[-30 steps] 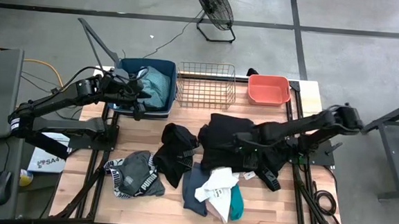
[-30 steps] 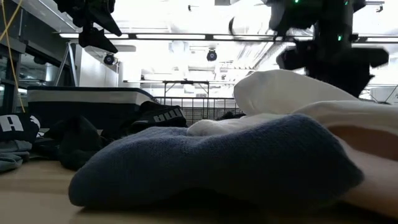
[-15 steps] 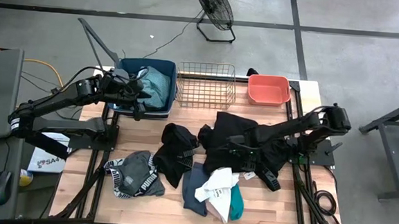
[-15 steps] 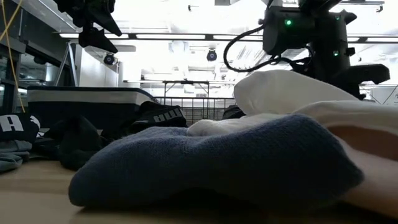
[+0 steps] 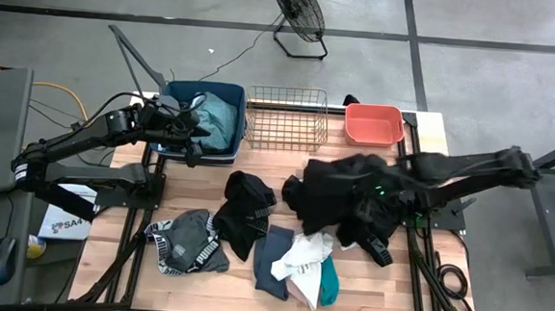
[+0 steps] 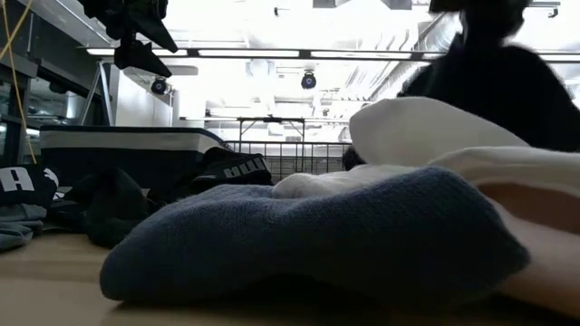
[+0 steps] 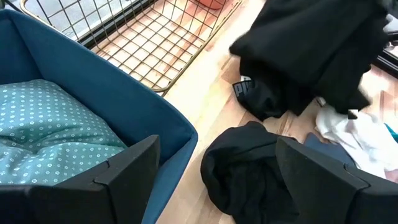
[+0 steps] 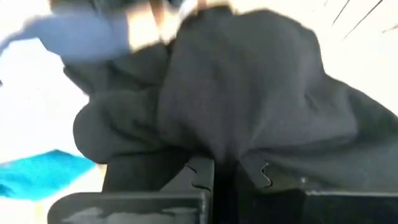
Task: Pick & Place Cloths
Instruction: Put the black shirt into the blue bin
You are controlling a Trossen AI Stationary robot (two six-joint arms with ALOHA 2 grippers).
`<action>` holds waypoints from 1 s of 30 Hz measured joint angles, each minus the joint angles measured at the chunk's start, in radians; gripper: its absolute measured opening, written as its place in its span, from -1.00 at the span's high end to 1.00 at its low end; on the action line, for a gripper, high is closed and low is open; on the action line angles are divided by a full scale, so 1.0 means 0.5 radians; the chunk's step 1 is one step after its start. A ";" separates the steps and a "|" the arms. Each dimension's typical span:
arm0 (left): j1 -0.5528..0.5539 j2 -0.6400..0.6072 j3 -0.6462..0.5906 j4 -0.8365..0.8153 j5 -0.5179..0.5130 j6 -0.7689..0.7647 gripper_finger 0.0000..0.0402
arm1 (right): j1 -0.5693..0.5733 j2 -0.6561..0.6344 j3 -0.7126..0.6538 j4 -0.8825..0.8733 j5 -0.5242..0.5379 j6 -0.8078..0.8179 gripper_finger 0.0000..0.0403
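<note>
My right gripper (image 5: 360, 188) is shut on a large black cloth (image 5: 338, 193) at the table's middle right, and the cloth bunches around it. Loose cloths lie on the table: a black one (image 5: 245, 209), a grey one with a white band (image 5: 187, 242), and a heap of slate (image 5: 271, 261), white (image 5: 305, 257), teal (image 5: 329, 280) and pink pieces. My left gripper (image 7: 217, 180) hangs open over the near right corner of the blue tub (image 5: 225, 94), holding nothing. A teal dotted cloth (image 7: 56, 124) lies inside that tub. My right gripper pinches a bunched fold of the black cloth (image 8: 225, 146) between its two shut fingers. The cloth is raised and drapes down around the fingers. Whether its lower part (image 5: 374, 234) is off the table I cannot tell.
A wire mesh basket (image 5: 285, 119) stands at the far middle and a coral tub (image 5: 373, 124) at the far right. A small black piece with a tag (image 7: 258, 99) lies on the wood under the raised cloth. Bare wood shows at the near left corner.
My right gripper has shut on the large black cloth and risen with it, drawing back toward the table's right edge. The cloth, which lay spread flat, is now pulled up into a bunch and shifted right.
</note>
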 joint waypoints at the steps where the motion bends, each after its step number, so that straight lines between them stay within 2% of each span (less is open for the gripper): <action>1: 0.000 0.000 0.000 0.000 0.000 0.000 -0.55 | 0.000 -0.074 0.004 0.052 0.046 -0.002 0.93; 5: -0.001 0.000 0.000 0.001 0.000 0.000 -0.55 | 0.000 -0.300 0.005 0.283 0.233 -0.055 0.93; 10: -0.001 0.000 0.000 0.003 0.000 0.000 -0.55 | -0.001 -0.464 0.006 0.665 0.409 -0.253 0.93; 19: 0.000 0.000 -0.001 0.000 0.000 0.000 -0.55 | -0.001 -0.593 0.008 1.276 0.264 -0.645 0.93; 30: 0.000 0.000 -0.001 0.001 -0.001 0.001 -0.55 | -0.001 -0.550 0.009 2.251 0.332 -0.907 0.93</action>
